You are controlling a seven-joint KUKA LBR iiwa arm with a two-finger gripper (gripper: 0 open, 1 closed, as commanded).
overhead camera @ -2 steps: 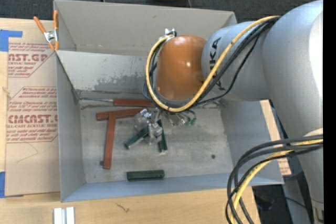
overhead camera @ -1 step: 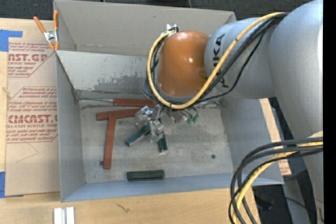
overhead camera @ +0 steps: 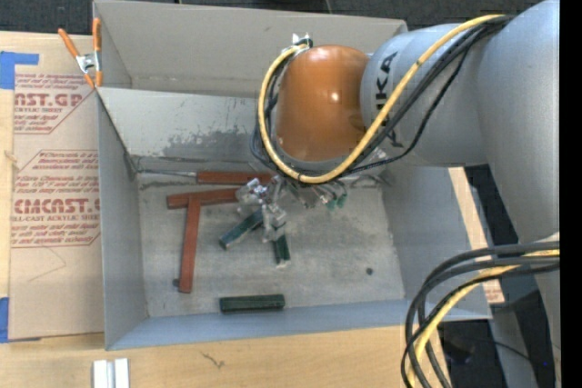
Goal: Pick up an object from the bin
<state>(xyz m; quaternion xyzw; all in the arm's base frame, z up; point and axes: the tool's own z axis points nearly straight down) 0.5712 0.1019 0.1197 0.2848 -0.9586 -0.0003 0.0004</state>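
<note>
I see a grey metal bin [overhead camera: 341, 273] with a scuffed floor. On its left half lie reddish-brown sticks [overhead camera: 189, 245]. Two dark green bars [overhead camera: 238, 233] lie mid-floor, and a single green bar [overhead camera: 252, 303] lies by the front wall.

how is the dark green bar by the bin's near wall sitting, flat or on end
Flat: the dark green bar lies lengthwise on the bin floor, its long side along the near wall.

The arm [overhead camera: 473, 95] is stretched in from the right, bent downward; under its orange wrist cover [overhead camera: 318, 104] hangs the end effector [overhead camera: 265, 206].
</note>
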